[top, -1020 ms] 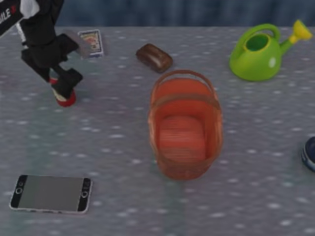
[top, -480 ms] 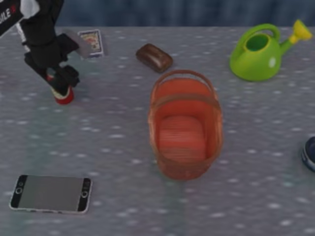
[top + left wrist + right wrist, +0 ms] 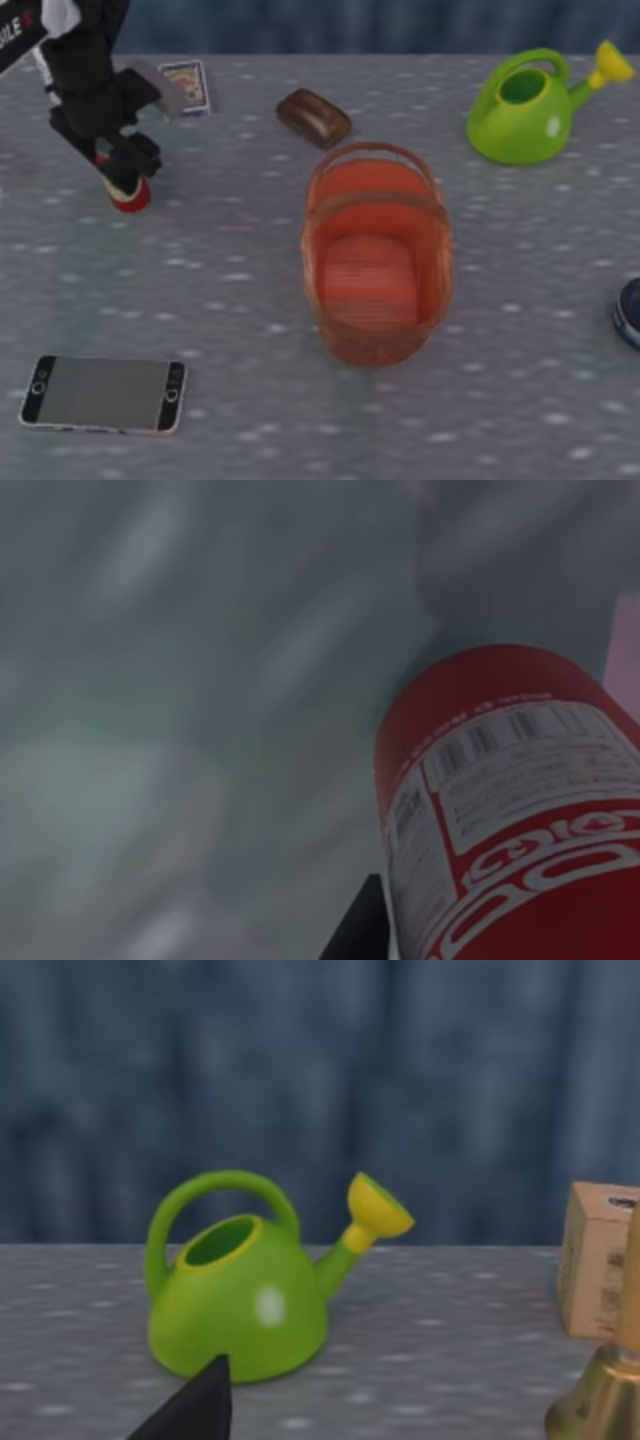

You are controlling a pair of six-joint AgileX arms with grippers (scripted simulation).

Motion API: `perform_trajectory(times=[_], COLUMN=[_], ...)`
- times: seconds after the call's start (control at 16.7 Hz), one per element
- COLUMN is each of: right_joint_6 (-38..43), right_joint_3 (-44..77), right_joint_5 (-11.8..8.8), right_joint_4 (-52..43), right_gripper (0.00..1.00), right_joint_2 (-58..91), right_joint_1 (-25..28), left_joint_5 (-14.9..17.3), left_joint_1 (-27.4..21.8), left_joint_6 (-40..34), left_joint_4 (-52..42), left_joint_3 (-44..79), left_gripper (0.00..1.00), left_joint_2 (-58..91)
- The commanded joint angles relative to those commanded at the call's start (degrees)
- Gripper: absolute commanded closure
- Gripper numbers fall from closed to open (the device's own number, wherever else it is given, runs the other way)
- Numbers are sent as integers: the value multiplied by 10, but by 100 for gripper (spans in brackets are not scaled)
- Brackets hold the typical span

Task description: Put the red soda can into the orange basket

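Speckled grey table (image 3: 250,300) is seen from above, with a dark blue backdrop along its far edge. At the far left, the left hand (image 3: 128,175) is lowered over the red soda can (image 3: 130,195), which stands on the table well apart from the orange basket (image 3: 375,255). Whether the fingers are clamped on the can or merely set around it cannot be told from these views. In the left wrist view the can fills the lower right of the frame: a smooth red cylinder with a white label patch, barcode and white lettering.

The can is judged to be light, rigid but thin-walled, and slick on its painted surface. A hold across the middle of the body, with opposing fingers on the curved sides, is judged safest; too hard a squeeze could dent it, too light a one could let it slip.

Further right, at centre, the basket is seen as a large oval of orange-red weave with an arched hoop handle across its open, empty top. The handle would have to be cleared in lowering the can.

The right hand (image 3: 190,1410) is parked off to the right, its state not shown.
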Motion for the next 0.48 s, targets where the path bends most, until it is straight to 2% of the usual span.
perform_trajectory(times=[0.12,0.24,0.36,0.48], right_joint_6=[0,0,0,0], right_joint_3=[0,0,0,0], right_joint_5=[0,0,0,0], right_joint_4=[0,0,0,0], right_gripper=[0,0,0,0], right_joint_2=[0,0,0,0], right_joint_1=[0,0,0,0], left_joint_5=[4,26,64,115], left_joint_1=[-1,-5,-12,-20], left_joint_6=[-2,-13,-33,-59], left_joint_4=[6,36,90,169], left_joint_3=[-3,-21,-49,-87], left_gripper=[100,100,100,100], left_joint_2=[-1,-4,-11,-23])
